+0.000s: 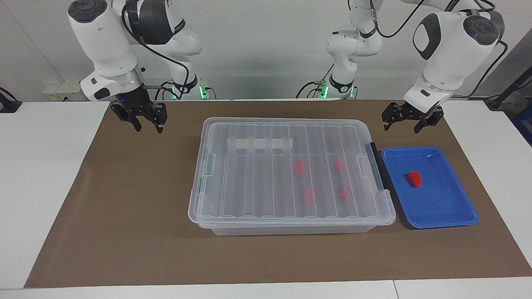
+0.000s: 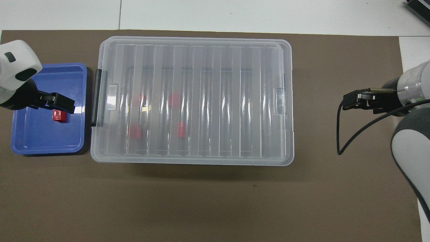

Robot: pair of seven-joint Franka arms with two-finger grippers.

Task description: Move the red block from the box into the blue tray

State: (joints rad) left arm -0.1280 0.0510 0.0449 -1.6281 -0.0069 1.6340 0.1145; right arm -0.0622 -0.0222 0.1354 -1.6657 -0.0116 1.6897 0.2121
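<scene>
Brown mat (image 1: 124,216) — on white table (image 1: 41,187).

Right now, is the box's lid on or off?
On. The ribbed lid covers the box; four red blocks show through it.

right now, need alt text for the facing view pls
One red block lies in the blue tray, beside the lidded box, which holds four more. The open left gripper hangs above the tray's end; the open right gripper hangs over the mat.
</scene>
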